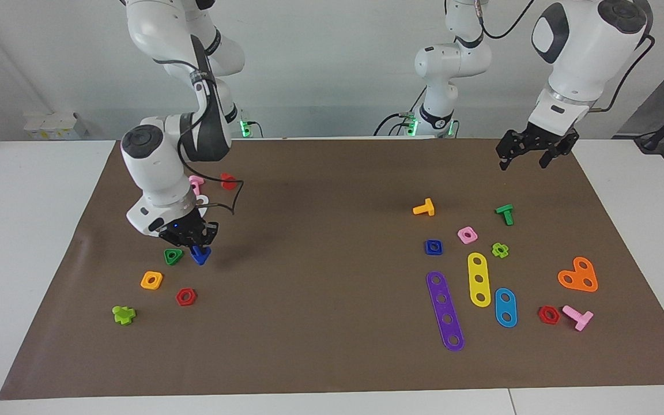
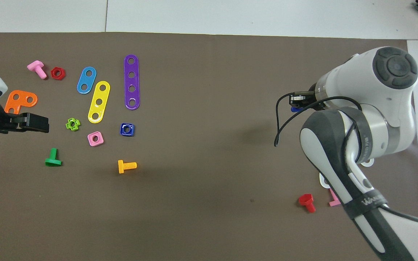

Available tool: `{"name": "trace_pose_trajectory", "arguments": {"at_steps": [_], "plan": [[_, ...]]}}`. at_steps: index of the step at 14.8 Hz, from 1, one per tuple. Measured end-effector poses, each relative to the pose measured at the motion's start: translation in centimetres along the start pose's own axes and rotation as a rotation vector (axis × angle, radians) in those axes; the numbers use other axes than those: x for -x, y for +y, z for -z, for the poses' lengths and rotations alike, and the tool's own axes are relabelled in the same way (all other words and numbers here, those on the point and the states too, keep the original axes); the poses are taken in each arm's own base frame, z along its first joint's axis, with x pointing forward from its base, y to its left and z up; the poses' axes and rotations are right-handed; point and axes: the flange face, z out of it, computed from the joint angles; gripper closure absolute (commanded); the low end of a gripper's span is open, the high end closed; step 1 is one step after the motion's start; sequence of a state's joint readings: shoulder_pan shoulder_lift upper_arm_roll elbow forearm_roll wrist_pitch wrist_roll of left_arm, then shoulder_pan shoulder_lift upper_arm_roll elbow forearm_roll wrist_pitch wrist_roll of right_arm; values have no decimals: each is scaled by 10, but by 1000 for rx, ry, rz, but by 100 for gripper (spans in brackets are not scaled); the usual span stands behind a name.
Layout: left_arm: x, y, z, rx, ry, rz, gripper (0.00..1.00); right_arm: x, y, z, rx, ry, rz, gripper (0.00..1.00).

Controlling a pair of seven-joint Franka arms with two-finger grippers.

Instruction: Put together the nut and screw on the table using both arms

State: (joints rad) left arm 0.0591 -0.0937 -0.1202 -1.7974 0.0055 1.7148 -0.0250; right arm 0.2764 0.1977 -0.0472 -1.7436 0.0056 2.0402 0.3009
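Observation:
The dark-blue screw (image 1: 200,254) hangs head-down in my right gripper (image 1: 196,244), which is shut on its shaft, well above the brown mat (image 1: 332,357) toward the right arm's end. In the overhead view the right arm hides most of it; only a blue bit (image 2: 294,108) shows by the gripper (image 2: 298,103). The dark-blue nut (image 1: 433,246) lies flat on the mat toward the left arm's end, also seen from overhead (image 2: 127,129). My left gripper (image 1: 527,157) is open and empty in the air over the mat's edge, away from the nut.
A green triangular nut (image 1: 173,256), an orange-yellow nut (image 1: 151,280) and a red hex nut (image 1: 185,296) lie close to the screw. Around the blue nut lie a pink nut (image 1: 467,234), an orange bolt (image 1: 424,208), a purple strip (image 1: 445,310) and a yellow strip (image 1: 479,279).

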Motion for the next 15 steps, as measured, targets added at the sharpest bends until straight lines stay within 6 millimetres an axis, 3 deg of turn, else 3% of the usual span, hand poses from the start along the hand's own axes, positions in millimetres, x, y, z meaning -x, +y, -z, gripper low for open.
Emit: {"name": "trace_pose_trajectory", "arguments": {"at_steps": [3,7,9,15], "plan": [[0,0,0,0,0,0,0,22,-78,3,-15,5,-56,100],[0,0,0,0,0,0,0,54,-192,-24,-31,8,-112,100],[0,0,0,0,0,0,0,63,-219,-44,-34,9,-111,100],[0,0,0,0,0,1,0,87,-271,-117,-1,64,-131,100]]}}
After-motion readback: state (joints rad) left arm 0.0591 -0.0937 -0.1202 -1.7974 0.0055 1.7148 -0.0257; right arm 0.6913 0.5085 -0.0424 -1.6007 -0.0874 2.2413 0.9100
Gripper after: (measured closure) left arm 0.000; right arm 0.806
